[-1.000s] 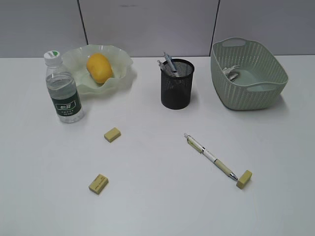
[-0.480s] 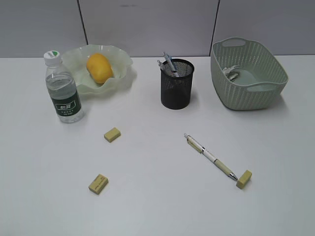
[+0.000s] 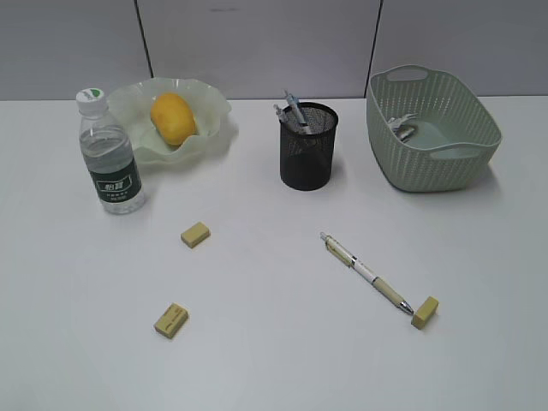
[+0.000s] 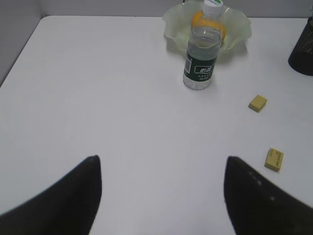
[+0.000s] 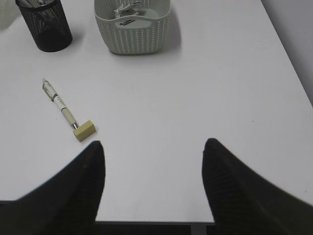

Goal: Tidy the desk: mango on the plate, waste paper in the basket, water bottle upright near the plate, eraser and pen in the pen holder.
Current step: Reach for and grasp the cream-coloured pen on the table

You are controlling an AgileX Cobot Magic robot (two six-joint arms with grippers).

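Note:
The mango (image 3: 173, 118) lies in the ruffled plate (image 3: 216, 128) at the back left. Beside the plate the water bottle (image 3: 110, 158) stands upright. In the basket (image 3: 432, 137) lies the waste paper (image 3: 401, 127). The black pen holder (image 3: 308, 158) has pens in it. A pen (image 3: 366, 272) lies on the desk (image 3: 274, 342), its tip at an eraser (image 3: 425, 312). Two more erasers (image 3: 195, 234) (image 3: 171, 319) lie to the left. My left gripper (image 4: 162, 159) and right gripper (image 5: 154, 142) hang open over bare desk, holding nothing. Neither shows in the exterior view.
Grey partition panels (image 3: 257, 43) close off the back of the desk. The desk's front edge (image 5: 151, 221) runs just below my right gripper, and its right edge (image 5: 288, 58) shows at that side.

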